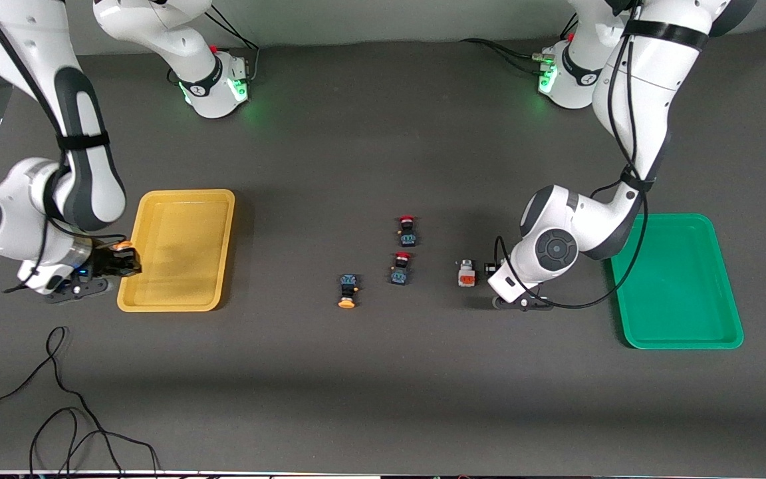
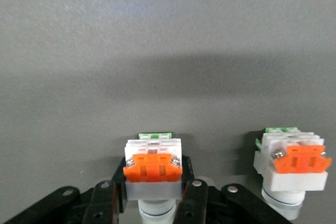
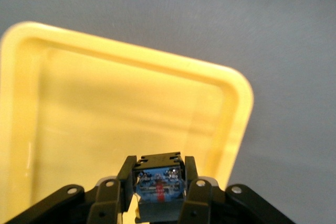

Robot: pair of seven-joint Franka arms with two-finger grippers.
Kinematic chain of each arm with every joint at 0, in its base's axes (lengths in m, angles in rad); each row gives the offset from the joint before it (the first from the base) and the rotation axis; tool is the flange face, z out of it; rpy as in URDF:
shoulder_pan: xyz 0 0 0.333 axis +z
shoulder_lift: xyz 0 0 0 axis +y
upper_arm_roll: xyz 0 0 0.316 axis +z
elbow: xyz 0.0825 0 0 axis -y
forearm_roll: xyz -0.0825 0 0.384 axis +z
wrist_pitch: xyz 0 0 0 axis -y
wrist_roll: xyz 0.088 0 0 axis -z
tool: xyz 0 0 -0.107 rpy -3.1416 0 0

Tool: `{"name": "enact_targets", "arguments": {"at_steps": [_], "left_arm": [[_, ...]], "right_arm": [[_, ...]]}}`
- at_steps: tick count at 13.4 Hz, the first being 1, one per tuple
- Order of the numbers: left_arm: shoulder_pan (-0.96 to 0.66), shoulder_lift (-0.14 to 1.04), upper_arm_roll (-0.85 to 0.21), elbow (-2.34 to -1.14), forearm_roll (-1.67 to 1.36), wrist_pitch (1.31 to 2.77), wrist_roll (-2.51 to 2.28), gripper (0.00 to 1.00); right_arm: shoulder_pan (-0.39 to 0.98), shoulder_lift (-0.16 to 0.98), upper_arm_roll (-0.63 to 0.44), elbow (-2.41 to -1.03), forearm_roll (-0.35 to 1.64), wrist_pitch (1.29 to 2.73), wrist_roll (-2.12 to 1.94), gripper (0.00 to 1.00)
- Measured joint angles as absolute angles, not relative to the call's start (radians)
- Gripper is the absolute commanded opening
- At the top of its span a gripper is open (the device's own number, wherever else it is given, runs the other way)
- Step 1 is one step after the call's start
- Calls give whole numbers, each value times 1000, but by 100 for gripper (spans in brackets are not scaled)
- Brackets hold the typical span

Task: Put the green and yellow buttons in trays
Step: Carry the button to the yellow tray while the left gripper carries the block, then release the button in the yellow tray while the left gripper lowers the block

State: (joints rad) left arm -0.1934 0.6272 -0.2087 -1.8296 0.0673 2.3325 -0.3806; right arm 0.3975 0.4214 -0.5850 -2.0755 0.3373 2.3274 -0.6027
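Gripping one white orange-faced button down at the tabletop, the left gripper has its fingers clamped on the block's sides, beside the green tray on the side toward the middle of the tabletop; in the front view this block is hidden under the left wrist. Second white button lies loose just beside it, toward the right arm's end. Right gripper is clenched on a yellow-capped button, black-and-blue body visible between the fingers, orange-yellow cap visible in the front view, held over the rim of the yellow tray at the edge toward the right arm's end of the tabletop, not released yet. Other yellow-capped button lies on the tabletop between the trays, nearer the front camera than the two red-capped switches which sit one above the other in the front view and look like distractors. Both trays hold nothing as far as the pictures show. Progress judged: zero of four placed, two in grasp. Left to do: drop the held yellow one into the yellow tray, lift and carry the held white one, probably to the green tray, then fetch the loose white button and the loose yellow-capped one. Red ones should stay put.
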Motion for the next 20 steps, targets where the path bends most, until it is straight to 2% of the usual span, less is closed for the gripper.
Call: {"name": "enact_targets", "arguments": {"at_steps": [2,4,5,8,11,17,20], "left_arm": [[-191,576,-208,-1806,67,2237,-386,0],[-184,476,-207,-1775,67,2081,-388,0],[-177,414,-204,-1754,67,1982,-390,0],[-124,292,-196,-1633,67,1668,-391,0],[-24,275,-191,-1519,70,1502,-357,0],[233,290,-184,-1511,120,1489,-26,0],[329,316,-185,-1568,154,1616,99,0]], "right_arm": [[397,502,-585,-2073,415,2359,-649,0],[397,535,-584,-2065,429,2362,-653,30],[397,538,-584,-2065,430,2362,-653,98],[397,537,-585,-2058,439,2361,-653,100],[403,516,-591,-2007,447,2298,-646,100],[465,435,-620,-1642,244,1848,-434,100],[608,432,-617,-1539,231,1748,-203,100]]}}
